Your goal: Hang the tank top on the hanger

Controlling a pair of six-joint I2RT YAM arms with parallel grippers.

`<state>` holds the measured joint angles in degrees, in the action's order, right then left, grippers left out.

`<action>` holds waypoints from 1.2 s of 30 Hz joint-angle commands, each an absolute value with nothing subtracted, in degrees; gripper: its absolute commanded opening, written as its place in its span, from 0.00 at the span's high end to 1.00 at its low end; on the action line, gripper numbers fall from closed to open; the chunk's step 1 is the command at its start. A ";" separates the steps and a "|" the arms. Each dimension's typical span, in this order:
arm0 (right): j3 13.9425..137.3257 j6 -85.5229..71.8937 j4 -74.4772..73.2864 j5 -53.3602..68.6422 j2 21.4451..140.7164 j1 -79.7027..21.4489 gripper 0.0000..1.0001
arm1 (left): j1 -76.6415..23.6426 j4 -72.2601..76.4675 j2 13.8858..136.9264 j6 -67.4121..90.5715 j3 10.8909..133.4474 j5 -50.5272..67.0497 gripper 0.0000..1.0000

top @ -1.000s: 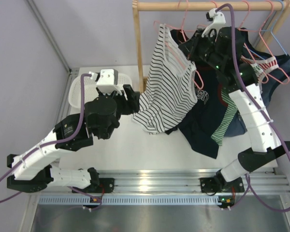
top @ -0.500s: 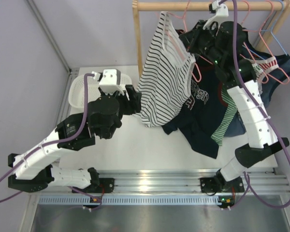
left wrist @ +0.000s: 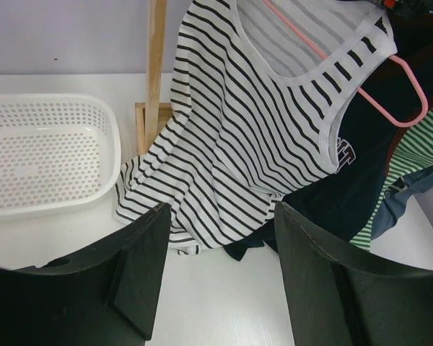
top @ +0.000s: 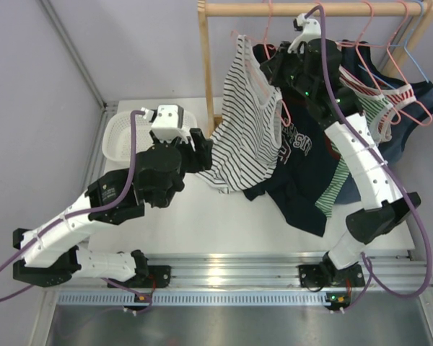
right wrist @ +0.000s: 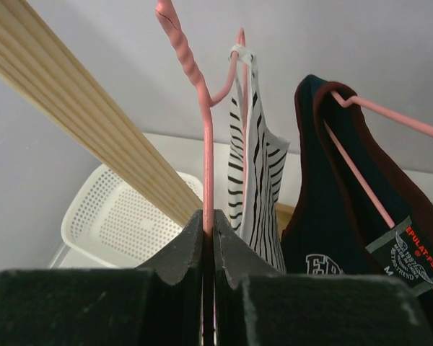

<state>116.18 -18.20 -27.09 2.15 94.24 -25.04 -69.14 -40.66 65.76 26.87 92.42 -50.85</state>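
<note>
1. Only the right wrist view shows the right gripper (right wrist: 208, 225) clenched on the hanger (right wrist: 204, 144) neck, under the rail (right wrist: 72, 94).
2. From the left wrist, the left gripper (left wrist: 220, 252) is released; the tank top (left wrist: 245, 122) hangs from the hanger.
3. The basket (left wrist: 50, 205) sits left of the post (left wrist: 156, 65).

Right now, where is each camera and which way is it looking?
Top camera: above and behind the left arm and right arm, looking down on them, the table and the tank top.
Left wrist: looks forward between its open fingers at the tank top and basket.
Right wrist: looks up past its fingers, shut on the hanger, at the rail.
Shared: all three show the tank top.
</note>
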 commanded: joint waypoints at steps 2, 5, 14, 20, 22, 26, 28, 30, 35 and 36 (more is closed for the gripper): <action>114.53 -18.72 -21.45 1.23 91.50 -24.35 0.94 | -69.26 -40.08 64.78 26.63 92.02 -51.06 0.36; 112.95 -18.81 -21.01 1.14 90.53 -24.35 0.88 | -69.26 -39.82 64.60 26.72 91.50 -50.98 0.36; 111.71 -20.04 -22.15 0.44 87.37 -24.26 0.48 | -69.26 -39.90 64.25 26.98 91.23 -50.71 0.35; 106.88 -22.06 -23.46 -1.40 80.88 -24.17 0.29 | -69.26 -40.43 63.37 27.25 91.05 -50.27 0.34; 104.52 -22.32 -24.51 -2.19 78.76 -24.00 0.23 | -69.26 -40.95 63.28 27.33 91.23 -50.27 0.34; 99.68 -22.50 -26.62 -2.99 70.26 -23.47 0.15 | -69.26 -41.66 62.93 27.60 91.06 -50.01 0.33; 97.05 -21.89 -28.29 -2.38 67.25 -23.47 0.11 | -69.34 -41.75 62.75 27.95 90.62 -49.57 0.33; 95.63 -21.27 -32.50 -1.67 63.29 -23.55 0.05 | -69.26 -41.92 62.67 28.04 90.00 -48.87 0.33; 86.33 -21.09 -38.23 -0.27 53.30 -23.47 0.00 | -69.26 -43.06 62.93 28.56 88.77 -47.37 0.33; 84.39 -21.35 -39.10 -0.26 51.70 -23.47 0.00 | -69.26 -43.07 62.93 28.83 88.25 -47.03 0.33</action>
